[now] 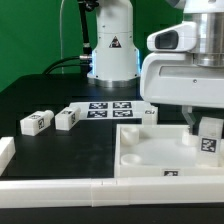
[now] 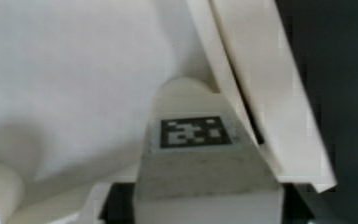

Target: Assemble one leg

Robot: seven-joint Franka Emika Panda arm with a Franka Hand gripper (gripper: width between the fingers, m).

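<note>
Step in hand: the arm grips 1 leg (image 1: 209, 133) that stands in the white panel (image 1: 150, 150); I judge this as the turning-in step, with the leg in the corner of the panel at the exterior view's right, already in its socket.

Fingers: the gripper (image 1: 207, 124) is clenched on the leg. In the exterior view, 1 finger is at each side of the block. In the wrist view, the tagged leg (image 2: 195, 140) runs out from between the 2 dark fingers (image 2: 119, 200).

Where the leg is: at the far right of the exterior view, in the right part of the panel, close to its raised rim (image 2: 265, 90). How far it is turned in, I cannot tell.

Socket: a round recess (image 1: 140, 152) is visible in the left part of the panel. The one under the leg is hidden by the gripper and the leg.

Next move calls for: to open, let go of the leg, and grip it again to turn it further in. The rim is very near, so a small side error can make the fingers catch on it.

Other parts: 2 more legs (image 1: 52, 120) lie on the black counter (image 1: 70, 150) at the left, well apart from the panel. The marker board (image 1: 110, 107) lies further back.
</note>
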